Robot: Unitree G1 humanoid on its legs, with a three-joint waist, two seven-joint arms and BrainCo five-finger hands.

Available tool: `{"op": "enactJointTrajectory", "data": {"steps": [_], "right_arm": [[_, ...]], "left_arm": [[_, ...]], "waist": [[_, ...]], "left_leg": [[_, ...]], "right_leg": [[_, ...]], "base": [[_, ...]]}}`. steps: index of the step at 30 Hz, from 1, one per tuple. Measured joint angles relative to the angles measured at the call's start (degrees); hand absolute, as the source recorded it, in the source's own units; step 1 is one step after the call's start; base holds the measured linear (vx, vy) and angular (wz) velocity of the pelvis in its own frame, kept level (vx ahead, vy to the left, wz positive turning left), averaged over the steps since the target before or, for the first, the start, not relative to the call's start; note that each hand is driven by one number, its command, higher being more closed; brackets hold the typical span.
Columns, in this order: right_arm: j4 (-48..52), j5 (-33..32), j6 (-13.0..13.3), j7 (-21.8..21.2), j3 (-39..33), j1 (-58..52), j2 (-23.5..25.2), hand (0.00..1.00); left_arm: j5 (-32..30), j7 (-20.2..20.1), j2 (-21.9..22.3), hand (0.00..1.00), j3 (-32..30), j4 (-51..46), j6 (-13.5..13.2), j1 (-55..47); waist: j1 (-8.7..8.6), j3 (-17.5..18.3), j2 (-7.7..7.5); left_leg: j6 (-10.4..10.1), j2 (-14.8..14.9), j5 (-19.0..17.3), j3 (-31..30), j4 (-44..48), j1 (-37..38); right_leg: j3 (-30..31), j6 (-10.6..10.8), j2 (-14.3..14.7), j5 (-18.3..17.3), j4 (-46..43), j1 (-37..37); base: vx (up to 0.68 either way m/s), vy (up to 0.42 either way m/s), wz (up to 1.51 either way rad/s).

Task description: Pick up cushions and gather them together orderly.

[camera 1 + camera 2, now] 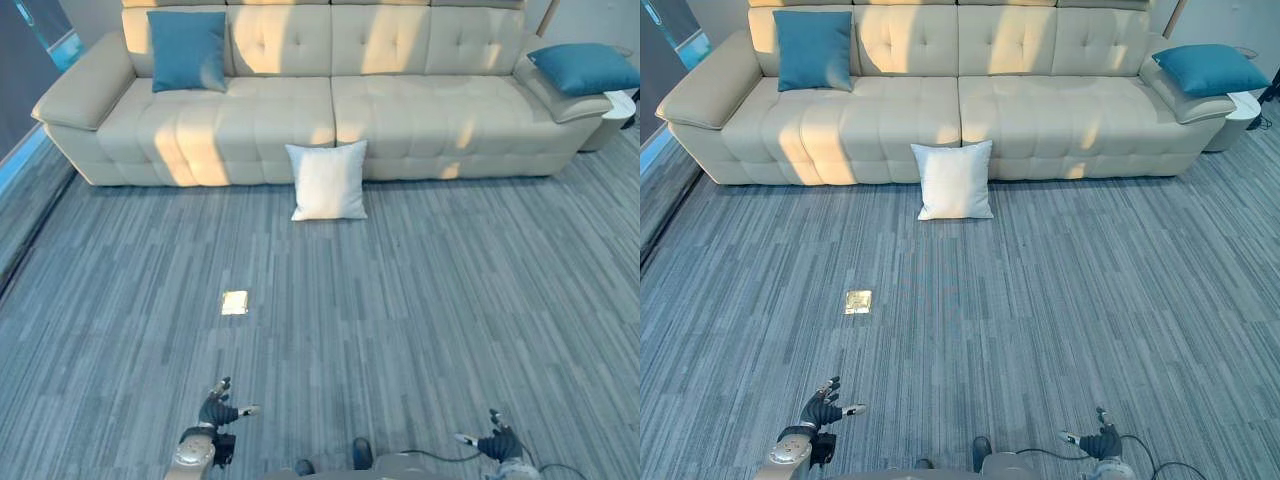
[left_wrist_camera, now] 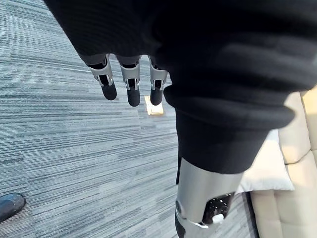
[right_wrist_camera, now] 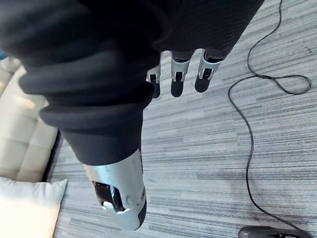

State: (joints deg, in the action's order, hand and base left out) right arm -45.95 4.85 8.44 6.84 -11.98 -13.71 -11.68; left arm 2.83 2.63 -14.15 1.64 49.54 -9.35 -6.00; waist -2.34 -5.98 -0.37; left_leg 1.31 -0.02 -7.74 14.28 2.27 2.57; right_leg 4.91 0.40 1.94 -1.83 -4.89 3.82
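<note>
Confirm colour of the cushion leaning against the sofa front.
Plain white square fabric cushion, no pattern; shows best in the left eye view.

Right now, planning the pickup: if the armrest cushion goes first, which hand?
Right: the armrest cushion lies far over on that side, and the right hand hangs open and empty.

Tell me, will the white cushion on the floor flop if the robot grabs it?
Probably. The white cushion looks puffy, so it would likely squash and bend when grabbed. It stands on edge against the sofa, so a push could tip it flat. It is probably light for its size.
</note>
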Motion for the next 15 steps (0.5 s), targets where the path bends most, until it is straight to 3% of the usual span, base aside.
{"op": "enactJointTrajectory", "data": {"steps": [15], "right_arm": [[0.26,0.24,0.04,0.64,0.99,3.87,-0.92,0.00]], "left_arm": [[1.32,0.03,-0.04,0.00,-0.06,-0.65,0.00,-0.78]], "waist": [[0.08,-0.07,0.16]], "left_leg": [[1.01,-0.24,-0.80,-3.04,1.80,-3.91]], "right_leg": [[-2.14,0.31,-0.38,-0.46,1.12,1.85]], "base": [[0.06,0.012,0.08]]}}
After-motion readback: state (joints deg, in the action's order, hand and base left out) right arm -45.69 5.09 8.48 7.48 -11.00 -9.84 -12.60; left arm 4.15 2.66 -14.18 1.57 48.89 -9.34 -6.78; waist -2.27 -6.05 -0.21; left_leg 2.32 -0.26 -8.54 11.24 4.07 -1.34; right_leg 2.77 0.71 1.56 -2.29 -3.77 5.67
